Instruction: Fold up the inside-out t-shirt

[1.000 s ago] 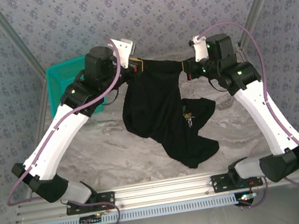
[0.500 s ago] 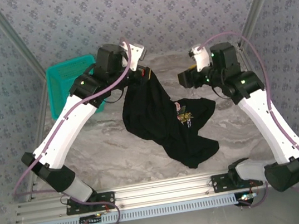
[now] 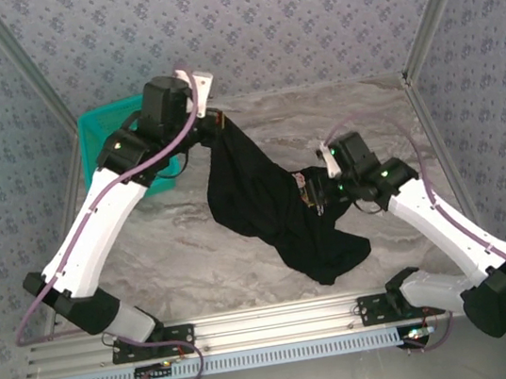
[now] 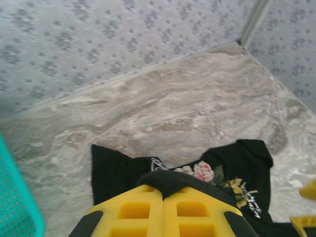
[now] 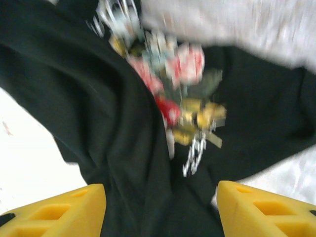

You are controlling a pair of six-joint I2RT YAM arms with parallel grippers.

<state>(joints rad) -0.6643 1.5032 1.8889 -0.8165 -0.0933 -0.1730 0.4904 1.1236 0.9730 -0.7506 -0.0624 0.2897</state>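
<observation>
With your left jaws clamped on an edge of the black inside-out t-shirt [image 3: 253, 189], which hangs from beside the teal mesh basket [image 3: 98, 141] onto the bench [image 3: 195, 246], lower the wide-apart right jaws beside the printed graphic [image 5: 177, 89] and pinch one layer.

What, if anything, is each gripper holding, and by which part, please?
The left gripper pinches the t-shirt by a bunched edge at its far end; the right gripper, jaws open over the print, holds nothing.
</observation>
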